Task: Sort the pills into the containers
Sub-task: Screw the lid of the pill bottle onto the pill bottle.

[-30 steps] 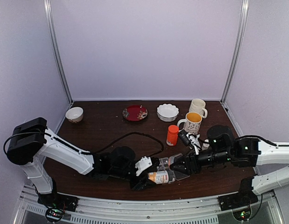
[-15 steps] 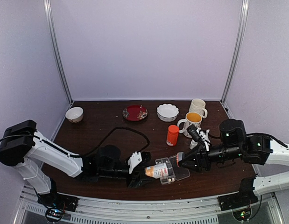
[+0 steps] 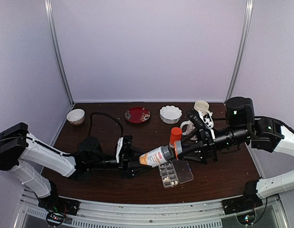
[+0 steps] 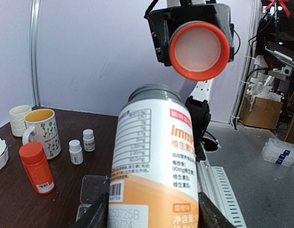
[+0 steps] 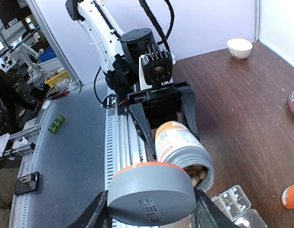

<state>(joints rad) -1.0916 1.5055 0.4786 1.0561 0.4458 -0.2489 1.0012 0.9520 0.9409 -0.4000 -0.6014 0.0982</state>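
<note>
Left gripper (image 3: 137,160) is clamped on the body of the orange-label bottle (image 3: 157,155), one finger each side near the base. The bottle is tipped toward horizontal, mouth pointing at the right arm, in the air well above and toward the far left of the pill box (image 3: 164,167). Right gripper (image 3: 180,150) is clenched on the grey cap (image 5: 151,194), which is off the bottle and just beyond its mouth, above the box's far edge.

Pills (image 5: 196,174): a heap shows inside the open bottle mouth. A few whitish ones already lie in the box compartments, seen at the bottom of the right wrist view. The box sits flat on the table, its clear lid swung open to the right.

Handling, judged:
- Pills look tiny, hard and light. They would likely roll and bounce, and are too small for these fingers to pinch reliably, so they are better poured than picked.
- The bottle is rigid plastic with a glossy label, so probably slippery. A mid-body grip like the present one suits it, with the mouth kept free.
- Tip slowly, mouth low over one compartment of the box, or several pills will spill at once.
- The box is thin clear plastic and probably slides if bumped.
- The cap is stiff, with ribs along its rim, and is gripped across its width.

The orange-capped bottle (image 3: 175,136) stands just behind the box, and is not part of the job.
</note>
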